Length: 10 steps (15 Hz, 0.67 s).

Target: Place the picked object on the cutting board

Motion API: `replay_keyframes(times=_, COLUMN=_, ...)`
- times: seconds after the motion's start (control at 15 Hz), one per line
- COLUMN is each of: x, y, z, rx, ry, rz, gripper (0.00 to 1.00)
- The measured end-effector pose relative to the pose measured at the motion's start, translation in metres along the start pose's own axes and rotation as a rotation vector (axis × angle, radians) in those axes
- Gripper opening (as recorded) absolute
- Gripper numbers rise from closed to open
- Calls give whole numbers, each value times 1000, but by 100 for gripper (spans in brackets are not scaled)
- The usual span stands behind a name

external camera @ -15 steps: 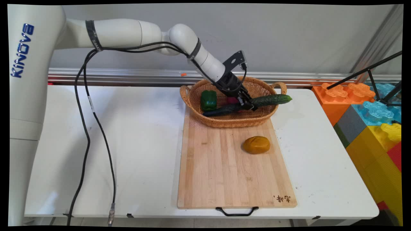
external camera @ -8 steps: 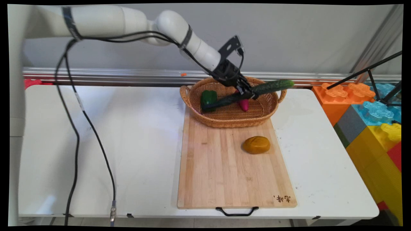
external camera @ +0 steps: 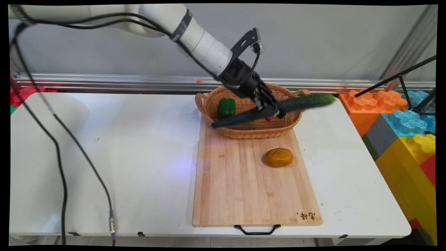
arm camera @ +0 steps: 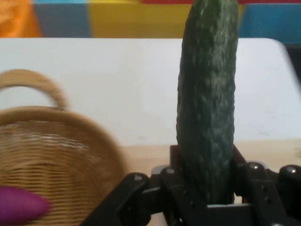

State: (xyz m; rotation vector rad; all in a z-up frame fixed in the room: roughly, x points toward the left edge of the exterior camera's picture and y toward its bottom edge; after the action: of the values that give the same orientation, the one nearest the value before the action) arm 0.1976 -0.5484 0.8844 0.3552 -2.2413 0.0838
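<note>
Above the woven wicker basket (external camera: 249, 127), black claw (external camera: 270, 111) clamping long dark-green cucumber (external camera: 275, 108) mid-length, balancing both ends clear.

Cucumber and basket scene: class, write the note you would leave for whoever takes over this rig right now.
Gripper: jaws shut on the cucumber near its middle, holding it clear above the wicker basket, tilted, one end out past the basket's right handle.
In the basket: green pepper and a purple vegetable.
On the cutting board: a brown-orange lump, untouched.
</note>
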Motion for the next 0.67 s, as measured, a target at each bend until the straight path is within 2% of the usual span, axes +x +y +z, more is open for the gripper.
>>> replay_keyframes(times=0.27, x=-2, y=59, z=-12, rx=-98, ry=-44, rz=40, gripper=0)
replay_keyframes(times=0.67, x=-42, y=111, z=18, rx=-114, ry=-161, rz=147, gripper=0)
